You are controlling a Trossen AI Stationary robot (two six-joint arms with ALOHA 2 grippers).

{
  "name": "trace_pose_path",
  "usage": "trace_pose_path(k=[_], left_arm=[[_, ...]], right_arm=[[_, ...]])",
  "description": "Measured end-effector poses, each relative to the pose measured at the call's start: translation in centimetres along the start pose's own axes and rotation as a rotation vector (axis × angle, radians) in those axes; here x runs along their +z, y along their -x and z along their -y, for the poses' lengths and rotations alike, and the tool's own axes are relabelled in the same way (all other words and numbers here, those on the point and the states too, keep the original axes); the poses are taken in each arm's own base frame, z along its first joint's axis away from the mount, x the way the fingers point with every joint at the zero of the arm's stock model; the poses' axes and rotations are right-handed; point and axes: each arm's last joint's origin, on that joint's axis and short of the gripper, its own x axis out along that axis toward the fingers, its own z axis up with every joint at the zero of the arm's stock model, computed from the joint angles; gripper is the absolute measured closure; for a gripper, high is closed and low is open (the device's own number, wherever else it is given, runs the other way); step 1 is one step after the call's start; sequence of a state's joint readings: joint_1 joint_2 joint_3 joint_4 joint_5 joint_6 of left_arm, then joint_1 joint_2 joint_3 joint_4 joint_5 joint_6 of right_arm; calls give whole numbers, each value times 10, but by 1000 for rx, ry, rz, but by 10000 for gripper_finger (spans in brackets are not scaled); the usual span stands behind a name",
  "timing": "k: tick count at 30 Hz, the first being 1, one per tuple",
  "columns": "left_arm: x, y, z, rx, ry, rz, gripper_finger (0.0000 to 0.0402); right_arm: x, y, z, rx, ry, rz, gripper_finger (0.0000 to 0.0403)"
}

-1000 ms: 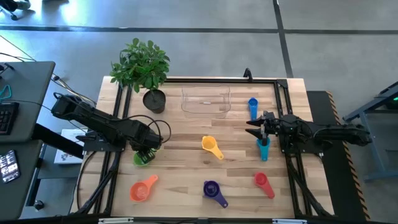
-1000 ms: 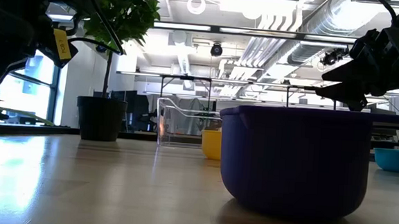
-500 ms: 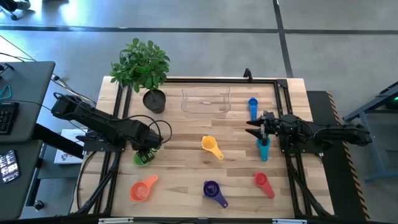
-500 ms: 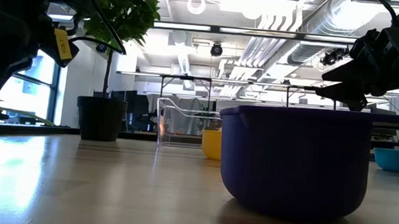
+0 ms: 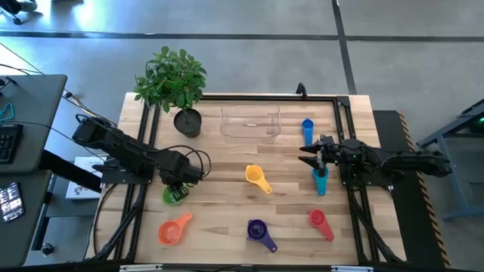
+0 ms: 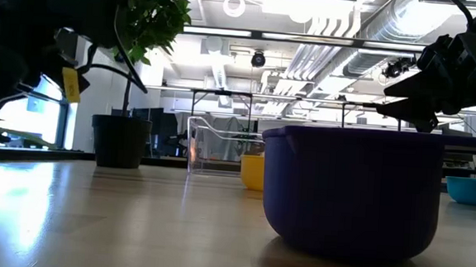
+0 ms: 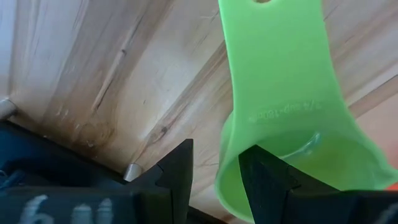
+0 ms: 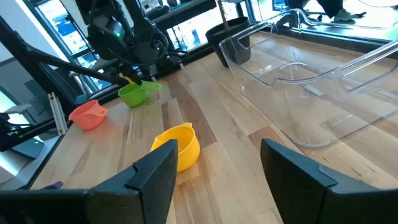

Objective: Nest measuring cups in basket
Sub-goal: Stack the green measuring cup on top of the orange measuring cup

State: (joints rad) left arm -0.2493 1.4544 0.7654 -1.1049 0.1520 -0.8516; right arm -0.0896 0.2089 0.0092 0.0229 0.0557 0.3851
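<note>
The green cup [image 5: 175,195] lies on the table at the left, its handle [image 7: 273,56] sticking out at rim height, above the wood. My left gripper [image 7: 216,162] is open just above it and points down. One finger [image 7: 264,177] stands over the bowl and the other finger [image 7: 177,174] outside its wall. My right gripper [image 5: 311,155] waits open at the right, over the teal cup [image 5: 320,181]. The yellow [image 5: 257,178], orange [image 5: 174,229], purple [image 5: 259,232], red [image 5: 319,222] and blue [image 5: 307,128] cups lie apart on the table. The clear basket [image 5: 251,122] stands at the far middle.
A potted plant [image 5: 187,121] stands at the far left, next to the basket. Black frame rails [image 5: 144,151] run along the table's left and right sides. Bare wood lies between the green and yellow cups.
My left gripper has come down toward the green cup, mostly in the last half second, still open. The cup has shifted slightly.
</note>
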Motion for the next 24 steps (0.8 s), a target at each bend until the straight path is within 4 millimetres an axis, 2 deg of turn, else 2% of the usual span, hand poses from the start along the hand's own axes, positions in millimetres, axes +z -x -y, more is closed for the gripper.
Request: trace_pose_path(k=[6,13,19,24], left_arm=[[1,-1,0,4,-8,-2,301],[0,-1,0,3,-35,-3,386],[1,6,3,-25,-38,9,390],[-1,27,9,-107,-50,35,396]], right_arm=[[0,0,0,0,0,0,183],[0,0,0,0,0,0,183],[0,0,0,0,0,0,183],[0,0,0,0,0,0,183]])
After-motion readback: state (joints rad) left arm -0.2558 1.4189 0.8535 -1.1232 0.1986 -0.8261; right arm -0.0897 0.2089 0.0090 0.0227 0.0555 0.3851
